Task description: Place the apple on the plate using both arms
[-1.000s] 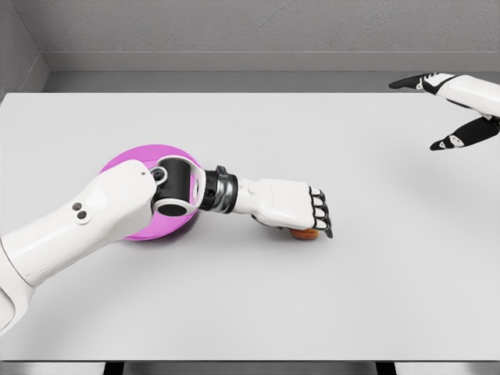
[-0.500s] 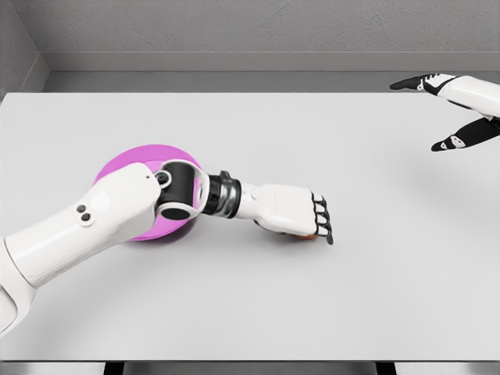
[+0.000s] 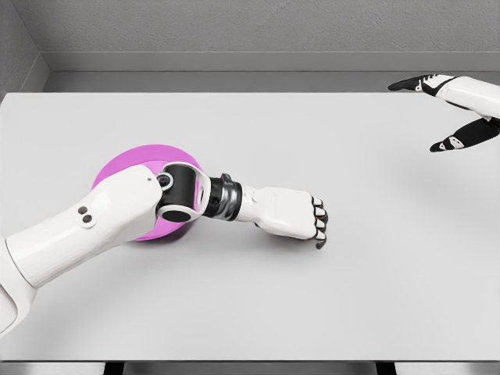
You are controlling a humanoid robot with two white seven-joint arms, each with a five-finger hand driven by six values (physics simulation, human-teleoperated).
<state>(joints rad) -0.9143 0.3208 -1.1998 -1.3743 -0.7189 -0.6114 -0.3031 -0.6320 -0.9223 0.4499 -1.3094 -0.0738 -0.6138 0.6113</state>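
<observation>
Pink plate (image 3: 125,168) sits bare, and you cannot tell whether your curled left hand (image 3: 293,215) holds the hidden apple.

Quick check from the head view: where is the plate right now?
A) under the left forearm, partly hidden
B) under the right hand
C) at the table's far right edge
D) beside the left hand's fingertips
A: the pink plate shows behind and beneath the left arm's elbow and forearm, partly covered.
</observation>
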